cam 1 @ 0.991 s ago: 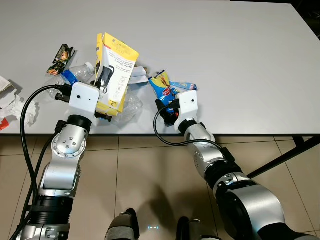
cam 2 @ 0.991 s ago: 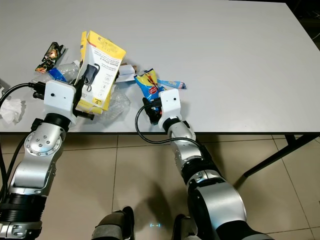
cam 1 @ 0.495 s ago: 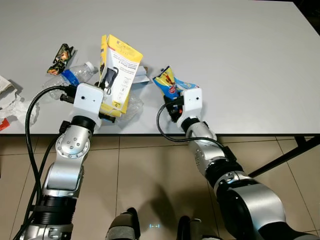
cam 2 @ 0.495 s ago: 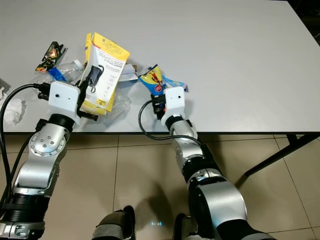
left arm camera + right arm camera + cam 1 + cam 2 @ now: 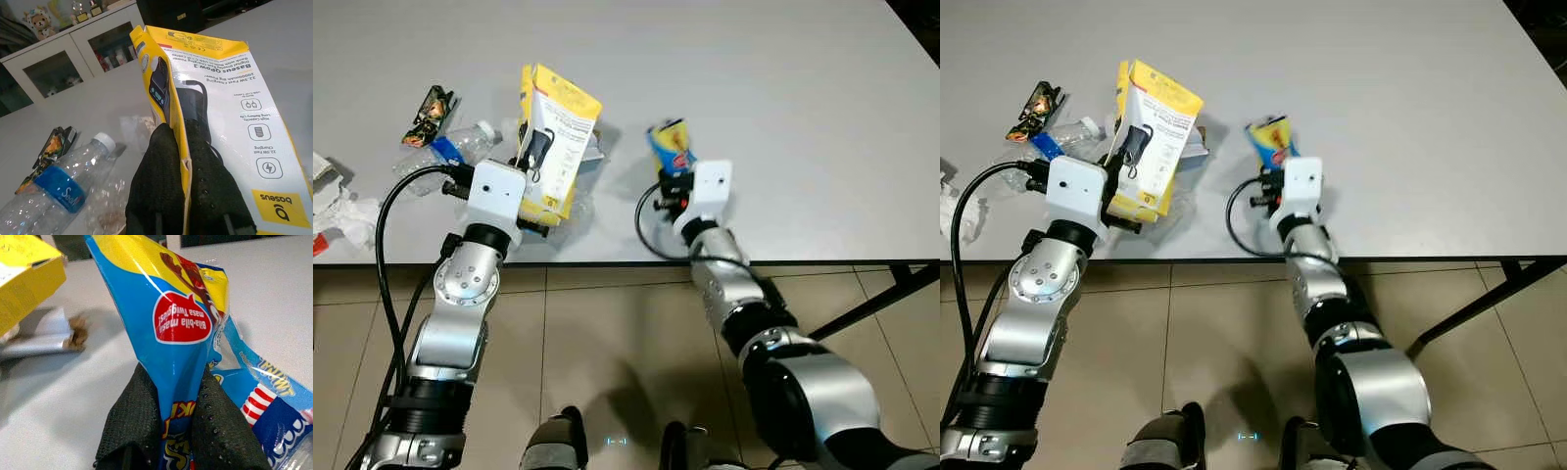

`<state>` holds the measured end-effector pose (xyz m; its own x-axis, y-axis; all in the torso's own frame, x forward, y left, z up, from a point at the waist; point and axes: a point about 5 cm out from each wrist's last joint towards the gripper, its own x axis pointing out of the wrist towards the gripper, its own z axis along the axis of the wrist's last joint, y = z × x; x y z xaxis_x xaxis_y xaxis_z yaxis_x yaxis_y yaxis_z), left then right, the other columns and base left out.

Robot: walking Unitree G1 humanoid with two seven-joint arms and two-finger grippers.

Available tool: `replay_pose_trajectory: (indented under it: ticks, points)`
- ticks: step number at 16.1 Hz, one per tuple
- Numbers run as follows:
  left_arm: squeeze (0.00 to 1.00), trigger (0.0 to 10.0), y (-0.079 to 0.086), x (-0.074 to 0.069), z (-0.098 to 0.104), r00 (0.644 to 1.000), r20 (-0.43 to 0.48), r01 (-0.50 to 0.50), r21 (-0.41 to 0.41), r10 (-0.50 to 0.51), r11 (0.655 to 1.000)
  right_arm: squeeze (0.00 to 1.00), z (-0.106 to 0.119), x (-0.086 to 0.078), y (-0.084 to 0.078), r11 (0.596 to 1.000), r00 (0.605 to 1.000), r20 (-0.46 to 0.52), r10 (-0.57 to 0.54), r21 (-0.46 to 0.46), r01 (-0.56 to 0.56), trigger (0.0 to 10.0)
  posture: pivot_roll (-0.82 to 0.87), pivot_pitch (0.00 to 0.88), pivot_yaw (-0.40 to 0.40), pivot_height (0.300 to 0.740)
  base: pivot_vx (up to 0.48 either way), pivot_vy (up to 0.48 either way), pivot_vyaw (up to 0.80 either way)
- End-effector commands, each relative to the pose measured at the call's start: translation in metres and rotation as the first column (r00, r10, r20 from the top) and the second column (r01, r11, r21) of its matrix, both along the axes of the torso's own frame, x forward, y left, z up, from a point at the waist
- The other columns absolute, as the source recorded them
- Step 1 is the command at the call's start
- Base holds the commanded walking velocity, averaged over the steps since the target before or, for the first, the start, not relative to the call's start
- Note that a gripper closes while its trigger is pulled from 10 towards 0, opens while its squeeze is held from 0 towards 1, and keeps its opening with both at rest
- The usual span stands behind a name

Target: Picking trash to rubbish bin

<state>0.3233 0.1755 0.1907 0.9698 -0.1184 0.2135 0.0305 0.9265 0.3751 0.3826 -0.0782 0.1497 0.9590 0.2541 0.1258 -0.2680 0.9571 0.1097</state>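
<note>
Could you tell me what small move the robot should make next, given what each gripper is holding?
Probably lift both arms clear of the table: the left gripper is shut on the yellow box, and the right gripper on the blue snack wrapper, so both are ready to carry off.

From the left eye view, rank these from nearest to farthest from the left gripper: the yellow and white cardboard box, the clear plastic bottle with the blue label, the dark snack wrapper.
1. Yellow and white cardboard box: clamped in the left gripper.
2. Clear plastic bottle with the blue label: lying on the table, to the gripper's left.
3. Dark snack wrapper: farther left, beyond the bottle.
</note>
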Motion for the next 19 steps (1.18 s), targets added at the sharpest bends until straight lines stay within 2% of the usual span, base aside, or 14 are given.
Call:
replay_pose_trajectory:
  ticks: [1,9,14,15,19]
  points:
    - [0.00,10.0,-0.002,0.002,0.000,1.000,0.010,-0.002,0.000,0.002,1.000,0.00,0.007,0.002,-0.002,1.000,0.999,0.027,-0.018,0.025,0.018,0.0,0.15,0.191,-0.005,0.740,0.000,0.000,0.00]
    - [0.00,10.0,-0.011,0.006,-0.001,1.000,0.030,0.001,-0.036,0.000,0.999,0.00,0.023,0.007,-0.010,0.999,0.996,0.083,-0.022,0.037,0.019,0.0,0.13,0.168,-0.031,0.740,0.000,0.000,0.00]
    - [0.00,10.0,-0.019,0.007,-0.005,0.999,0.044,0.017,-0.079,-0.014,0.997,0.00,0.048,0.014,-0.018,0.996,0.985,0.155,-0.075,0.050,0.068,0.0,0.11,0.139,-0.039,0.740,0.000,0.000,0.00]
    - [0.00,10.0,-0.022,0.007,-0.008,0.999,0.043,0.023,-0.091,-0.019,0.996,0.00,0.052,0.015,-0.021,0.996,0.982,0.172,-0.080,0.058,0.071,10.0,0.11,0.129,-0.043,0.740,0.000,0.000,0.00]
    - [0.00,10.0,-0.024,0.006,-0.016,0.999,0.036,0.026,-0.102,-0.022,0.994,0.00,0.059,0.012,-0.032,0.994,0.967,0.233,-0.099,0.076,0.084,10.0,0.09,0.097,-0.048,0.740,0.000,0.000,0.00]
